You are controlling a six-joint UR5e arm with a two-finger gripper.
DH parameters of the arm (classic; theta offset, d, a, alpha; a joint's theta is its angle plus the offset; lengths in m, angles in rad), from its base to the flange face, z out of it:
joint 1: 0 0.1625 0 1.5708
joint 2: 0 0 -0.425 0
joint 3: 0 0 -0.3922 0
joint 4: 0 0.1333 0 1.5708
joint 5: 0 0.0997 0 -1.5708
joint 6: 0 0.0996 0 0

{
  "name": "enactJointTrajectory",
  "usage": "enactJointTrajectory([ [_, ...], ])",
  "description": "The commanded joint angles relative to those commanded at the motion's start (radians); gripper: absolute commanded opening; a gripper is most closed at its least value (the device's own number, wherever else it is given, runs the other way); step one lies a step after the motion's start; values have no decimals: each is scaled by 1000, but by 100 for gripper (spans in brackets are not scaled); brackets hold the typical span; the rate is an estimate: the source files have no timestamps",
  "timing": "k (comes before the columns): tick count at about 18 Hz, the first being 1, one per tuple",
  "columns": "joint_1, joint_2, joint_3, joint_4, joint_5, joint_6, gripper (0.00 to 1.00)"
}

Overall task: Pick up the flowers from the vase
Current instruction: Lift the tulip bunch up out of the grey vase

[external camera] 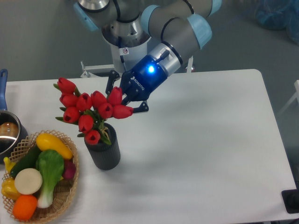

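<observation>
Black two-finger gripper [120, 99] clamped on the bunch of red tulip buds with green stems [91, 110], above the vase.
The stems' lower ends dip into the mouth of the short dark grey ribbed vase [103, 150], near left on the white table [205, 140]. Left of it sits a woven wicker basket [70, 186] of colourful toy vegetables [39, 168]; a steel pot with a blue handle [5, 128] is at the left edge. The floor behind is grey. White lettering on the gripper reads "ROBOTIQ".
</observation>
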Motion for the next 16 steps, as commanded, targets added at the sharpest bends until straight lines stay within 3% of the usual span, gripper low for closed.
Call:
enactJointTrajectory([
  [16,46,0,77,-2,-60,-120,19],
])
